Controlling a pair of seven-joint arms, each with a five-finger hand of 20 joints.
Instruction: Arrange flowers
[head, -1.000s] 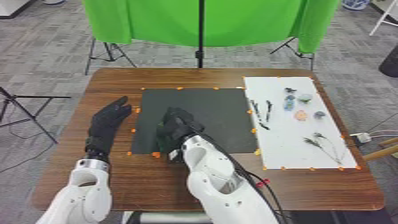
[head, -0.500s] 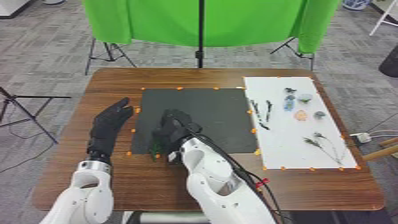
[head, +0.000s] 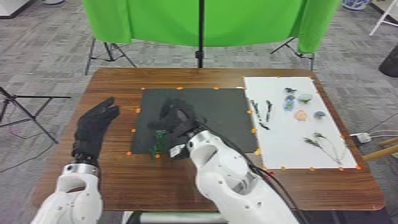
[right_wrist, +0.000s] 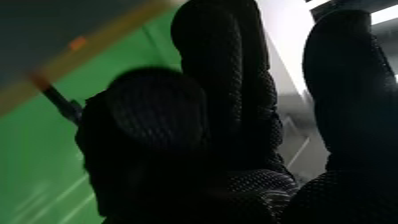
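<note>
Black rectangular mat (head: 227, 107): right hand (head: 185, 121), fingers curled, nearly closed, has moved aside, baring the slender green stem (head: 160, 142) on its near-left part. Placement probably done. Left hand (head: 91, 125), fingers extended, left of mat.

Green cloth (head: 147, 22) and possibly a bin (head: 390, 64)

Brown wooden table (head: 126, 186), matt black mat (head: 233, 117).
</note>
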